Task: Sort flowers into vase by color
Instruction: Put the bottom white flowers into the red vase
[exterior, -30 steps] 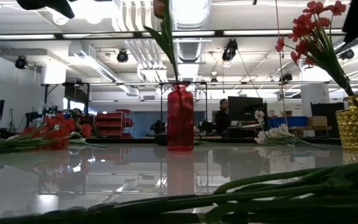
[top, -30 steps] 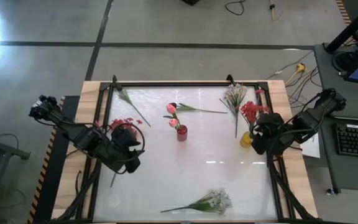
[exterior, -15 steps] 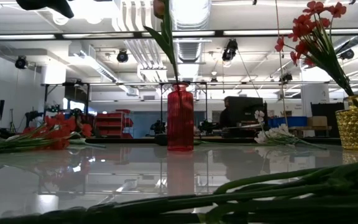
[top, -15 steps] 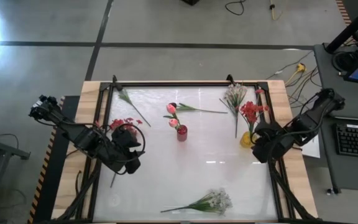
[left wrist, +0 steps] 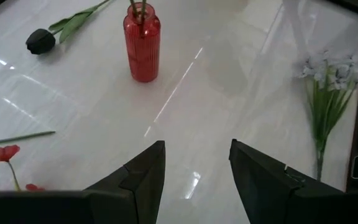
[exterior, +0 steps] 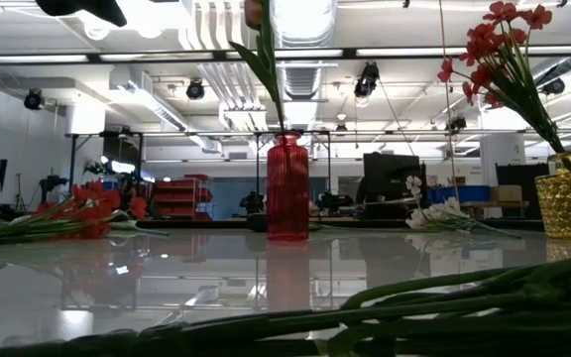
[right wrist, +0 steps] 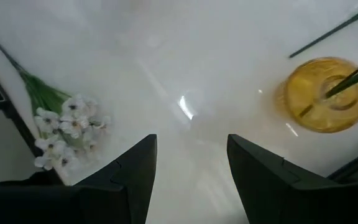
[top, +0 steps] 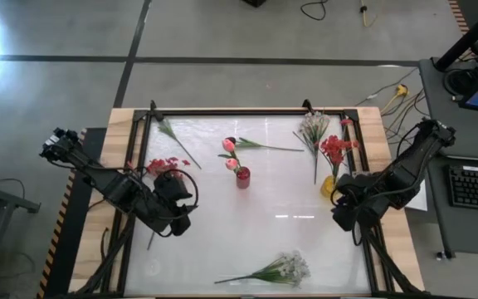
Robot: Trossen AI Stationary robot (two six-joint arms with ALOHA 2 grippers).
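Observation:
A red vase (top: pixel 243 177) stands mid-table with two pink rosebud stems in it. A third rosebud (top: pixel 229 144) lies on the table beyond it. The yellow vase (top: pixel 329 186) at the right holds red blooms (top: pixel 334 149). One white spray (top: pixel 312 129) lies near the far edge and another (top: pixel 282 268) near the near edge. A red bunch (top: pixel 164 164) lies at the left. My left gripper (top: pixel 179 214) hovers open just nearer than the red bunch. My right gripper (top: pixel 344 216) hovers open on the near side of the yellow vase.
A single green-stemmed flower (top: pixel 173 135) lies at the far left corner. A black frame (top: pixel 222 112) runs round the white tabletop. There is bare table between the red vase and the near white spray. In the low view that spray's stems (exterior: pixel 414 307) fill the foreground.
My right gripper has drawn back from beside the yellow vase toward the table's near edge. My left gripper has shifted slightly toward the near edge. No flower has moved.

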